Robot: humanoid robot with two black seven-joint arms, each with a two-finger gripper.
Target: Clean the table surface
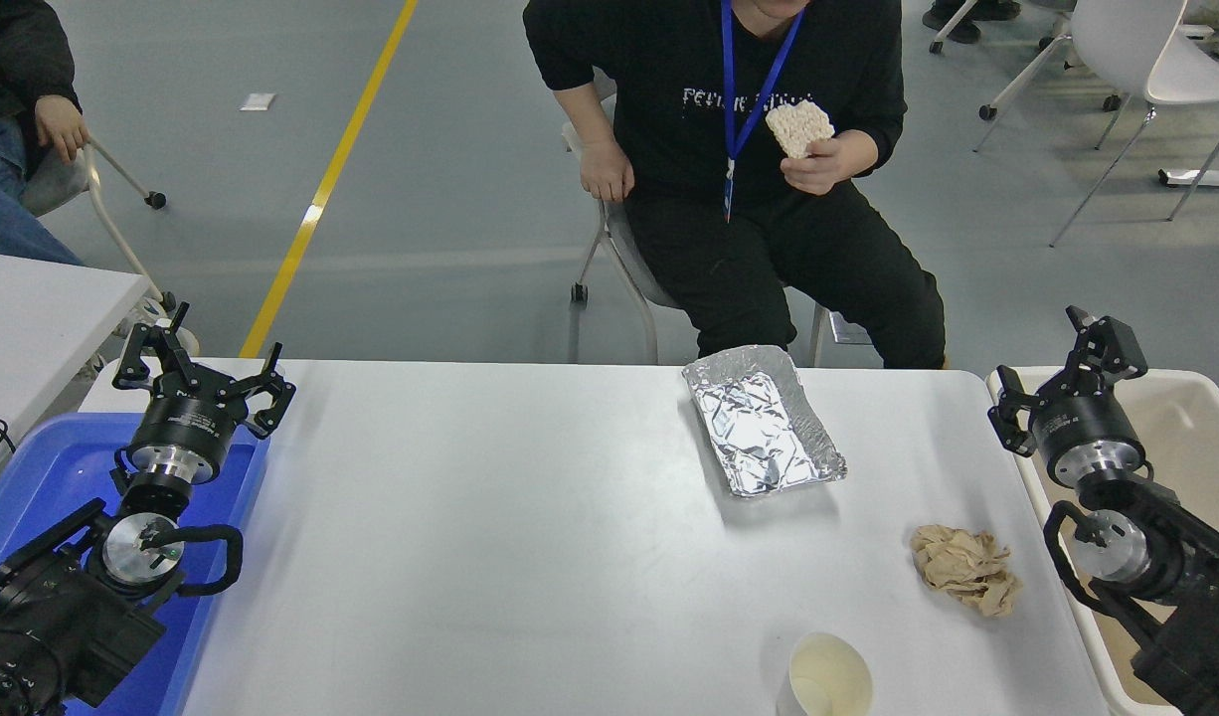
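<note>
The white table surface fills the middle of the head view. On it lie a foil tray at the back centre-right, a crumpled beige paper wad near the right edge, and a white paper cup at the front. My right gripper is open, hanging over the beige bin beside the table's right edge, apart from all three items. My left gripper is open over the blue bin at the left, holding nothing.
A blue bin sits at the left edge and a beige bin at the right. A seated person at the far side holds a pale noodle block. A smaller white table and another person are far left.
</note>
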